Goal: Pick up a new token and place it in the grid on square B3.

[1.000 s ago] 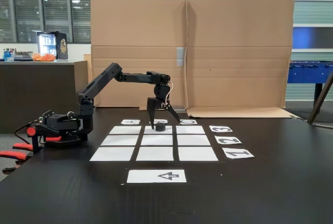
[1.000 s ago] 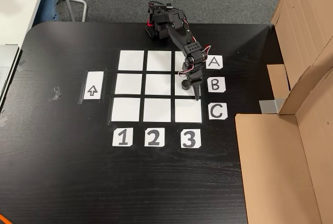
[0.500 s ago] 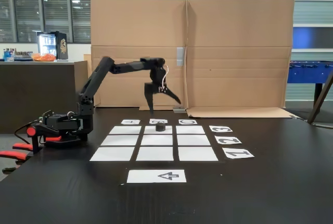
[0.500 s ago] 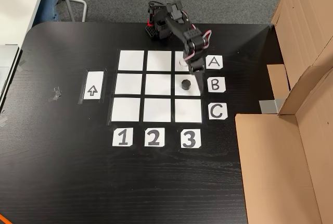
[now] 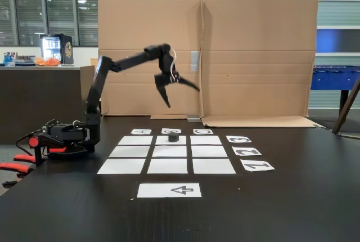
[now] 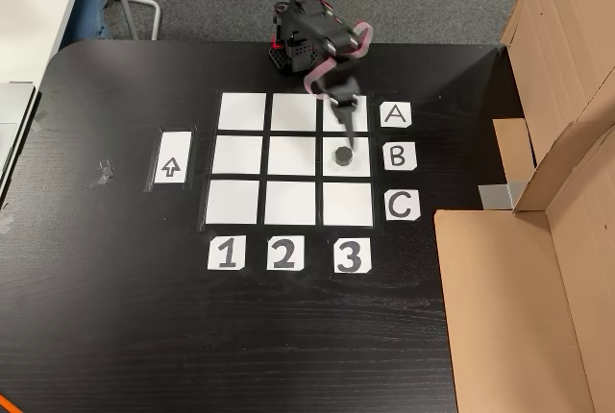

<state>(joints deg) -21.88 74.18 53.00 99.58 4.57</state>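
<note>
One fixed view stands low at the counter (image 5: 292, 208) edge and looks level across it toward the cardboard wall (image 5: 253, 62), with the arm (image 5: 121, 65) at left. The other fixed view looks steeply down from above, with the arm's base at the top. Both views share the grid (image 5: 167, 153) (image 6: 288, 158), the arrow sheet (image 5: 169, 190) (image 6: 172, 158) and the arm.
</note>
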